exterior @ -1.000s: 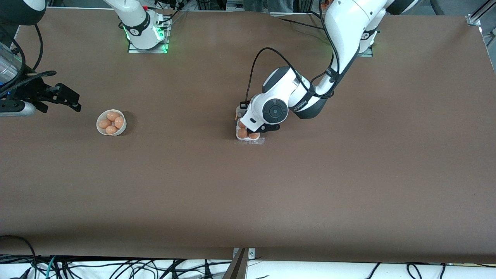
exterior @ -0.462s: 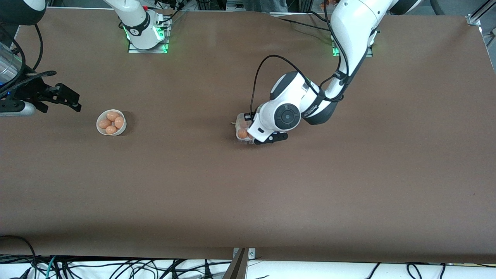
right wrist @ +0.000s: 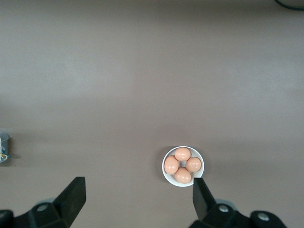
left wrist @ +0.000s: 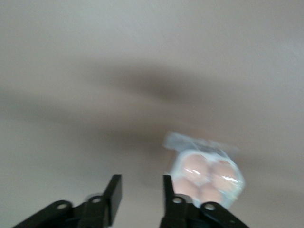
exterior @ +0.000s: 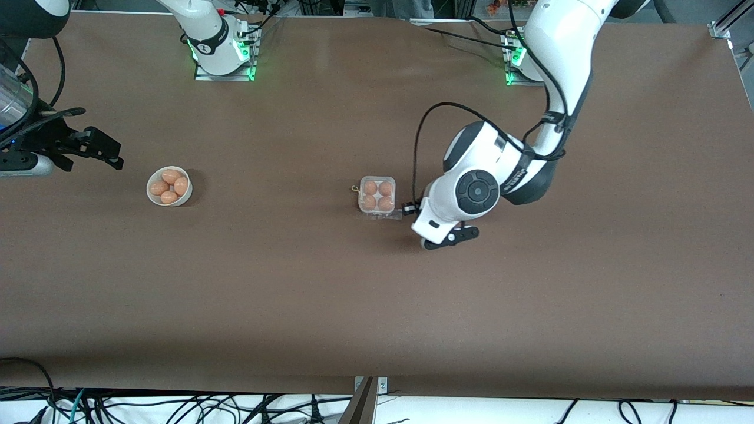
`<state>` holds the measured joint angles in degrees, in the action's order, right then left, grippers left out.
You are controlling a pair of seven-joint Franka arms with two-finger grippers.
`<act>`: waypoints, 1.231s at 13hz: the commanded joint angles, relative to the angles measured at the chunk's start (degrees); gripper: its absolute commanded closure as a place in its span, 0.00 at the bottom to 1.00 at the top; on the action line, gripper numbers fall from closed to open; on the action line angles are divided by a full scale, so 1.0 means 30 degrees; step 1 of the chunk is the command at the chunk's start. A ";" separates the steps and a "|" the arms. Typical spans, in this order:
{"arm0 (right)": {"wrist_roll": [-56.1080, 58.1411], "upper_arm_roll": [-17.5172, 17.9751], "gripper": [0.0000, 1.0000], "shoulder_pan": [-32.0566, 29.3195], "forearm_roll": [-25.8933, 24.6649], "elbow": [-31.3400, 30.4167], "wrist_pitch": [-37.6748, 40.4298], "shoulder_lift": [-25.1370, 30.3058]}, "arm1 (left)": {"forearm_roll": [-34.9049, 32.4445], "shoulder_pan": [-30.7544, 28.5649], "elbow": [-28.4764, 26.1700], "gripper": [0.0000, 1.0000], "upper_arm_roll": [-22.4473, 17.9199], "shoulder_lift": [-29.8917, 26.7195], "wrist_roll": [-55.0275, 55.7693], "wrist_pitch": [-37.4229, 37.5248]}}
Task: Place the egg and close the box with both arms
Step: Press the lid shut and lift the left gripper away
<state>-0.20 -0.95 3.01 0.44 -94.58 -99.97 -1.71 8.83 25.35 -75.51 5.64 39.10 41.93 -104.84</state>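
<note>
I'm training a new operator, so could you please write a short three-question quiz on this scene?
1. How many eggs sit in the box?
2. True or false: the left gripper holds an egg.
3. The right gripper is over: A) the bowl B) the box C) a plate.

Key: 1. Four. 2. False; it is open and holds nothing, beside the box. 3. A.

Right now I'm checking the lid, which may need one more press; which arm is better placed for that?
Left. The left gripper hovers beside the box, fingers empty. The right gripper waits near the bowl.
</note>
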 commanded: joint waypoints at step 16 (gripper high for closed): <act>0.0124 0.0260 0.00 -0.0300 -0.0236 -0.0203 0.0013 0.0278 | -0.4935 -0.7014 -0.0899 0.00 -0.1904 -0.5204 -1.0245 0.2192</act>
<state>-0.20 -0.95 2.96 0.42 -94.58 -99.95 -1.71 -4.68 4.29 -74.02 2.07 28.73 16.67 -98.82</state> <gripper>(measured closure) 0.000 0.000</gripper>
